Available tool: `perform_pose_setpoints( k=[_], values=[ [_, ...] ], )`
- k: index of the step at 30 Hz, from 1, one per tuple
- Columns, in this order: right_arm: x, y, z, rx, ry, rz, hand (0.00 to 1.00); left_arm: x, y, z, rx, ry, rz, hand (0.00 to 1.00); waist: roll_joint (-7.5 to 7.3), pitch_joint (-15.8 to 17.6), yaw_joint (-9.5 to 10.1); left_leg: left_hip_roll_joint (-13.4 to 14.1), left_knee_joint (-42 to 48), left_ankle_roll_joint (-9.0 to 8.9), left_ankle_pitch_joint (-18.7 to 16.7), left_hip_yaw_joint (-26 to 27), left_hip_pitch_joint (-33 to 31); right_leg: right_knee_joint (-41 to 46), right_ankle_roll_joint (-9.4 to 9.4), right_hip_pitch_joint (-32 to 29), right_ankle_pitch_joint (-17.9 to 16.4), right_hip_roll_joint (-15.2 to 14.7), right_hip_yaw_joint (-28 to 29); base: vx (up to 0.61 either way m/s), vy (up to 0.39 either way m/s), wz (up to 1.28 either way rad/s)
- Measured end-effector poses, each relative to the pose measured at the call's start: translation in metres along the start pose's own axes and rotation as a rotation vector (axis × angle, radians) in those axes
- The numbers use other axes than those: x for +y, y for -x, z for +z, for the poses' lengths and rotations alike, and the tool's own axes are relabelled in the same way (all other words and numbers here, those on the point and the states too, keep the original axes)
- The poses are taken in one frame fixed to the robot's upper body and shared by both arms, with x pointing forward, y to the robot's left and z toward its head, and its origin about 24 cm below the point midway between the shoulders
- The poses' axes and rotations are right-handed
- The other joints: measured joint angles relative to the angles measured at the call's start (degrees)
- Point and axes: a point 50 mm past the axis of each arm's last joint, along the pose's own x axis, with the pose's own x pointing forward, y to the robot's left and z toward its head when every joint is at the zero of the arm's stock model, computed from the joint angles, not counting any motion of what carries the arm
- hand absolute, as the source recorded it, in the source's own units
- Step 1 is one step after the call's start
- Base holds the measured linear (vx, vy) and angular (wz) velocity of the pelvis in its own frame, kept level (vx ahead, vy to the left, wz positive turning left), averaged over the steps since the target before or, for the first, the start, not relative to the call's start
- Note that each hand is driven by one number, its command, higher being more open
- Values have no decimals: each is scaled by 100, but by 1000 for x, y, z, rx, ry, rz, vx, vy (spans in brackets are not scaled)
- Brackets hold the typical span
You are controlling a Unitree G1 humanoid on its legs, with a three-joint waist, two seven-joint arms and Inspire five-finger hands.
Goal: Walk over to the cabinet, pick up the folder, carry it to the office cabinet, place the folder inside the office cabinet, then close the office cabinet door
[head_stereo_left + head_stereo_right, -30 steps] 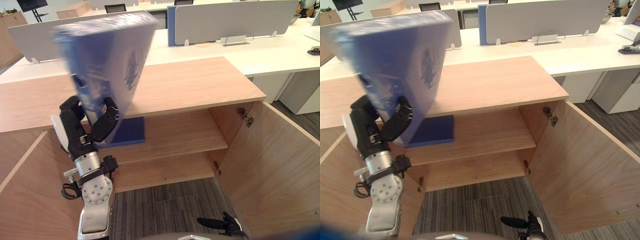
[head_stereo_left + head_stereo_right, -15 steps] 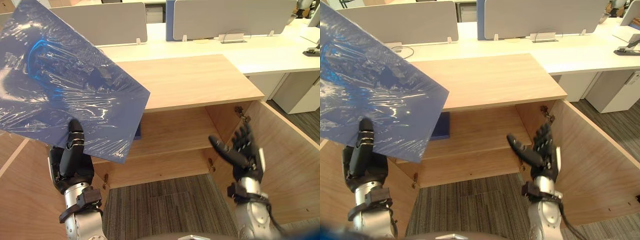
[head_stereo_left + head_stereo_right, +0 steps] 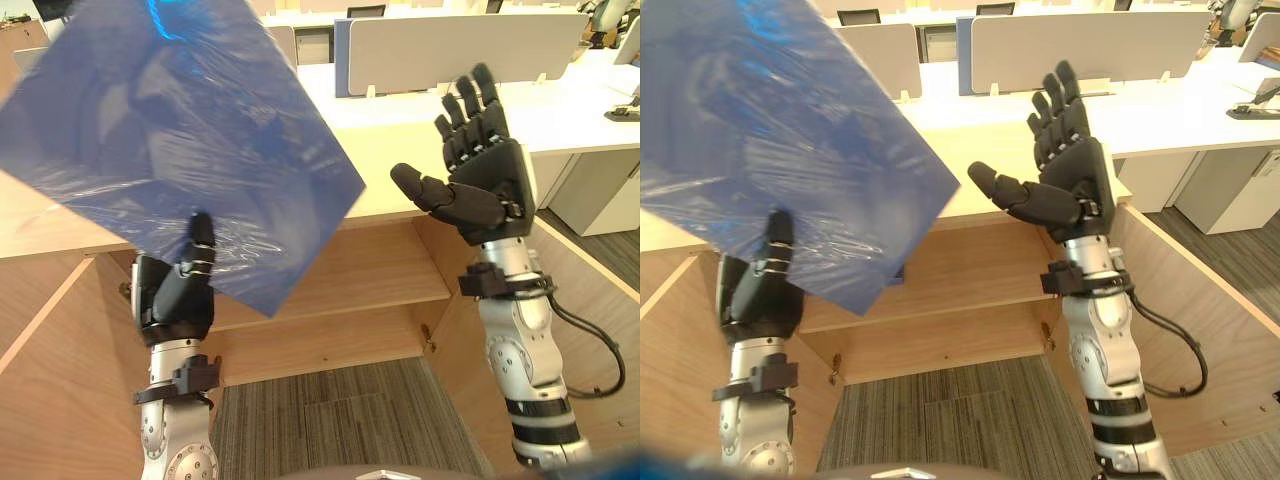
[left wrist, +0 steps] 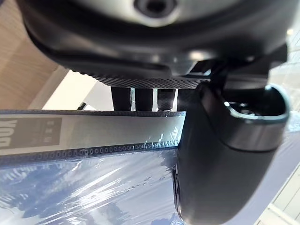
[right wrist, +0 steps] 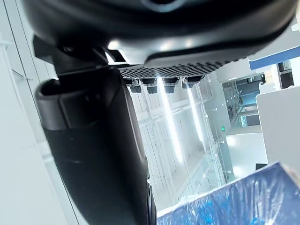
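Pinching the folder (image 3: 180,150) at its lower edge with the left hand (image 3: 172,300), thumb pressed on the near face, fingers (image 4: 143,98) behind it; held it tilted high before the open cabinet (image 3: 370,270). Held the right hand (image 3: 485,185) up beside it, fingers spread, clear of the folder.

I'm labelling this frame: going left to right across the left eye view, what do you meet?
The blue folder, pinched in the left hand → the open right hand → the open cabinet door.
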Motion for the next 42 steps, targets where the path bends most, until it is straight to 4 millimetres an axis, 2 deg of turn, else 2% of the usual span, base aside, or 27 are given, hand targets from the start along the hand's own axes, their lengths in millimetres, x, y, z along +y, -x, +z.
perform_pose_setpoints(
  k=[5, 8, 14, 15, 20, 21, 26, 28, 30, 32, 33, 35, 37, 41, 42],
  values=[
    [16, -24, -13, 96, -41, 179, 100, -4, -6, -10, 75, -127, -100, 0, 15, -10, 24, -2, -6, -6, 18, -28, -9, 8, -1, -1, 9, 1, -19, -7, 0, 1],
    [30, -39, -13, 114, -44, 298, 100, -7, -12, -11, 84, -154, -145, 0, 19, -14, 27, -4, -13, -5, 20, -29, -8, 8, -1, 0, 12, -2, -21, 0, 0, 0],
    [35, -58, -13, 182, 63, 430, 100, -4, -16, -7, 89, -196, -172, 0, 32, -30, 64, -20, -53, 2, 36, -30, 3, 7, -1, -4, 15, -16, -23, 0, 0, 0],
    [36, -60, -16, 224, 108, 470, 0, -3, -17, -5, 95, -222, -174, 0, 48, -58, 73, -21, -87, 4, 53, -31, 8, 6, -3, -9, 17, -15, -26, 0, 0, 0],
    [30, -64, -22, 363, 143, 540, 0, 1, -19, 1, 102, -320, -192, 0, 68, -102, 135, -20, -110, 0, 69, -32, 12, 1, -8, -13, 20, -12, -29, 0, 0, 0],
    [29, -65, -22, 398, 145, 560, 0, 2, -20, 3, 107, -340, -198, 100, 71, -114, 144, -20, -112, -3, 71, -32, 11, 0, -9, -15, 21, -12, -30, 0, 0, 0],
    [17, -64, -14, 461, 174, 612, 0, 8, -25, 7, 168, -457, -286, 100, 69, -200, 198, -19, -136, -16, 87, -39, 6, -6, -9, -22, 21, -13, -37, 0, 0, 0],
    [14, -59, -9, 498, 193, 680, 0, 18, -26, 3, 312, -566, -400, 100, 82, -238, 198, -18, -178, -26, 113, -40, 13, -6, -9, -32, 21, -10, -38, 0, 0, 0],
    [13, -51, -8, 540, 244, 731, 0, 31, -23, -2, 470, -589, -459, 100, 81, -238, 172, -19, -200, -25, 127, -31, 9, -4, -10, -51, 21, -10, -32, -13, 2, -2],
    [13, -43, -10, 583, 285, 774, 0, 40, -7, -16, 680, -517, -535, 100, 77, -238, 151, -21, -208, -25, 127, 20, 10, 5, -7, -89, 26, -11, -1, -24, 9, -10],
    [16, -42, -10, 580, 288, 787, 0, 42, -2, -20, 730, -488, -553, 100, 78, -236, 144, -21, -211, -25, 127, 42, 8, 2, -2, -105, 33, -10, 16, -17, 12, -14],
    [35, -36, -4, 554, 272, 899, 0, 45, 23, -39, 904, -361, -623, 100, 73, -232, 103, -13, -234, -25, 127, 86, 24, -3, 0, -124, 37, 4, 58, -1, 7, -11],
    [51, -30, 5, 505, 295, 1001, 0, 53, 42, -47, 1020, -283, -639, 100, 61, -230, 86, -7, -251, -25, 127, 107, 25, -2, 0, -146, 37, 14, 84, 7, 4, -6],
    [67, -17, 14, 388, 245, 1040, 0, 76, 64, -60, 1129, -237, -534, 100, -11, -226, 142, -14, -258, -25, 127, 134, 12, 23, 0, -199, 37, 10, 108, -15, 5, -3],
    [75, -16, 23, 295, 241, 1042, 0, 91, 76, -71, 1155, -237, -431, 100, -19, -224, 155, -26, -263, -24, 127, 159, 17, 30, 3, -210, 37, 0, 129, -30, 13, -7]
  ],
)
